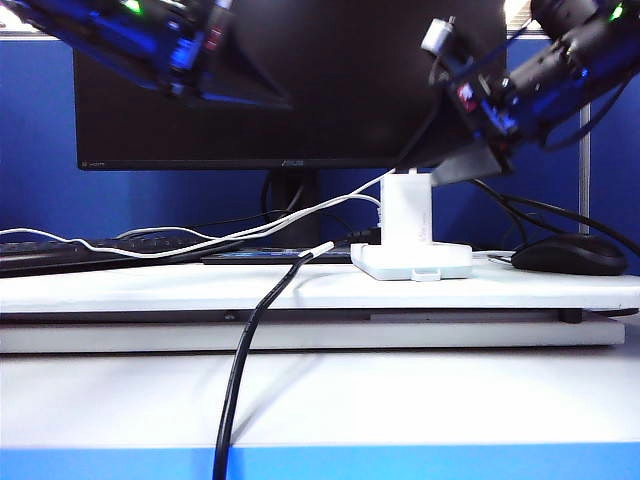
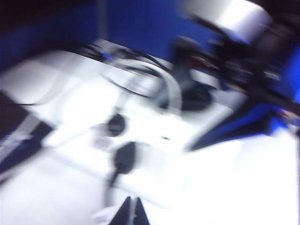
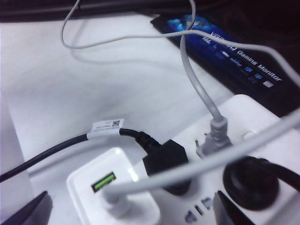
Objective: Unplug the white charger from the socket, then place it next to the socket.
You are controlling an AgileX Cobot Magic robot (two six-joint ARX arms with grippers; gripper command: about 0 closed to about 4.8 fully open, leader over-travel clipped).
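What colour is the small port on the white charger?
Green, on the white charger; the right wrist view shows it best.

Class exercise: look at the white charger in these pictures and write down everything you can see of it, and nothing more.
The white charger is a boxy adapter of glossy white plastic with rounded edges. It stands upright, plugged into the low white socket on the raised desk shelf, before the monitor. The right wrist view shows a green-tongued USB port beside its thin white cable. The open right gripper hovers at its top; whether it touches is unclear.
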